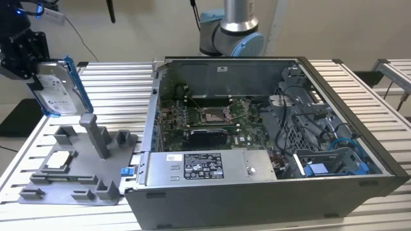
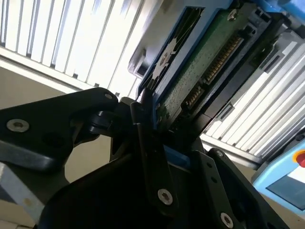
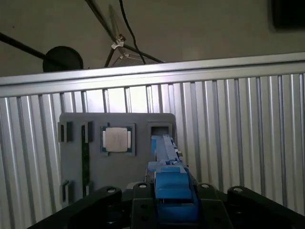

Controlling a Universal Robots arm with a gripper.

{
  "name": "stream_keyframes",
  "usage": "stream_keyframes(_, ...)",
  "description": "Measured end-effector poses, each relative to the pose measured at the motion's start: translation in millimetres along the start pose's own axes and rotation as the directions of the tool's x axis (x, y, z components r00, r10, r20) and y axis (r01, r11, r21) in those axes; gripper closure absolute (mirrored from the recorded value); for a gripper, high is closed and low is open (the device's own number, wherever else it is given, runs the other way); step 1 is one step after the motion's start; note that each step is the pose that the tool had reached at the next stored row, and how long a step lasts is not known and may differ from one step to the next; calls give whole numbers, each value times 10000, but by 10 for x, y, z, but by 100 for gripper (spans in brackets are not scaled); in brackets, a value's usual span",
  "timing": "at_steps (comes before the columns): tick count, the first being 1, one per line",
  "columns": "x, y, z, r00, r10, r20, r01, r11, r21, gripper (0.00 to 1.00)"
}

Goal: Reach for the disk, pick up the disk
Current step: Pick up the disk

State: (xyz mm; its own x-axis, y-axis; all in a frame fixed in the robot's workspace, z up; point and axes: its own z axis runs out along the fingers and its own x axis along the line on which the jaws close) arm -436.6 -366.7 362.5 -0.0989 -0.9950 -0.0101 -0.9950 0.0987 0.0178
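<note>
One disk (image 1: 57,91), white label unreadable, hangs clamped in the jaws above the grey fixture (image 1: 62,186).

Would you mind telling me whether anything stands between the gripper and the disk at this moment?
Nothing visible does. The gripper is shut on the disk at one edge. In the exterior view it holds the disk on edge in the air, apart from the grey fixture on the slatted table.
</note>
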Motion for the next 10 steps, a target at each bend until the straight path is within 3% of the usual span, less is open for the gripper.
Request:
stream_keyframes(6,-3,5,-246,10000,-13,0,13,10000,0,100)
stream_keyframes(8,-4,7,-381,10000,-18,-1,18,10000,-2,100)
stream_keyframes(10,-4,8,-438,10000,-19,-1,19,10000,-2,100)
